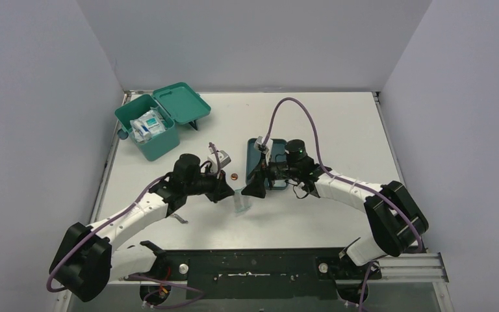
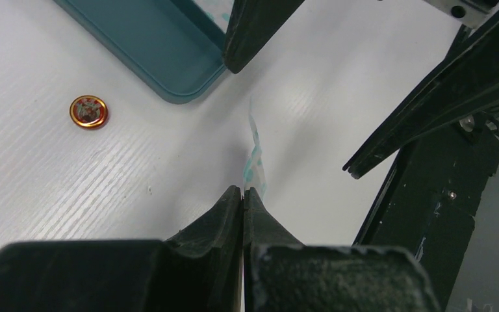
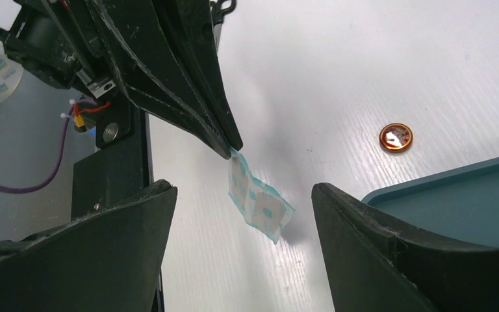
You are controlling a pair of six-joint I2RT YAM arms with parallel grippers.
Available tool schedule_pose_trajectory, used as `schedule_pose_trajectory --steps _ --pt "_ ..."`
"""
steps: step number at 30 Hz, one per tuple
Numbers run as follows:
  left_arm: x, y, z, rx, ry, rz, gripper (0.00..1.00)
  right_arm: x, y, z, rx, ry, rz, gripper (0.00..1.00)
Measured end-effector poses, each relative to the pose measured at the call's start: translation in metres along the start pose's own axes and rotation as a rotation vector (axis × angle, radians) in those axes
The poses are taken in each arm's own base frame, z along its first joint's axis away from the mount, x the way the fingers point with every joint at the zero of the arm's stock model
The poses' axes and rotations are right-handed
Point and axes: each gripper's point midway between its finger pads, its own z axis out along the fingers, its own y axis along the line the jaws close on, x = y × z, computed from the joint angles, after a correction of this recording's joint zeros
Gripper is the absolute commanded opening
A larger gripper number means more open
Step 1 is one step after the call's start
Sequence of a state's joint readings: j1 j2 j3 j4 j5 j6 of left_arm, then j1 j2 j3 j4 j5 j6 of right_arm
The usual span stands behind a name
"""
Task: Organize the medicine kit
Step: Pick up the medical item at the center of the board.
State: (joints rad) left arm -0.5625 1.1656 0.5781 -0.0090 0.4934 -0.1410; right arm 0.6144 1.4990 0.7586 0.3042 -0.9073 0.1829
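Observation:
The medicine kit (image 1: 148, 130), a teal-green box, stands at the back left with its lid (image 1: 182, 103) flung open and white packets inside. My left gripper (image 2: 243, 192) is shut on one end of a plaster strip (image 2: 255, 156), clear wrapper with teal print. The strip (image 3: 260, 208) hangs just above the table between the fingers of my right gripper (image 3: 240, 188), which stands open around it without touching it. In the top view the two grippers meet at mid-table, left (image 1: 231, 192) and right (image 1: 253, 188), with the strip (image 1: 241, 203) below them.
A flat blue-teal tray (image 1: 274, 170) lies under the right wrist, its corner (image 2: 162, 58) close to the strip. A small round orange-rimmed tin (image 1: 233, 176) lies on the white table beside the tray (image 3: 455, 195). The black mounting rail (image 1: 253, 266) runs along the near edge.

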Motion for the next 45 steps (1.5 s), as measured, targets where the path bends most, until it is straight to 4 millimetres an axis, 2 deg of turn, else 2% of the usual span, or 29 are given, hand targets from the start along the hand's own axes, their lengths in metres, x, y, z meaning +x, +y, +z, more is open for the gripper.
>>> schedule_pose_trajectory --steps 8,12,25,34,40,45 --pt "-0.004 -0.019 -0.003 0.097 -0.01 0.037 0.0 0.011 0.008 -0.004 -0.06 0.058 -0.026 0.85" --pt "-0.003 -0.024 -0.003 0.125 -0.008 0.045 0.0 0.013 0.012 -0.006 -0.084 0.072 -0.033 0.83" --pt "-0.016 -0.032 -0.006 0.159 -0.058 0.078 0.0 0.016 0.022 -0.007 -0.144 0.08 -0.027 0.37" --pt "-0.016 -0.032 -0.006 0.155 -0.059 0.075 0.0 0.015 0.021 -0.02 -0.069 0.047 -0.018 0.01" --pt "-0.017 -0.031 -0.006 0.148 -0.06 0.065 0.01 0.011 0.018 -0.023 -0.022 0.026 -0.016 0.0" --pt "-0.017 -0.028 -0.005 0.126 -0.061 0.035 0.35 0.015 0.012 -0.027 0.035 0.033 -0.004 0.0"
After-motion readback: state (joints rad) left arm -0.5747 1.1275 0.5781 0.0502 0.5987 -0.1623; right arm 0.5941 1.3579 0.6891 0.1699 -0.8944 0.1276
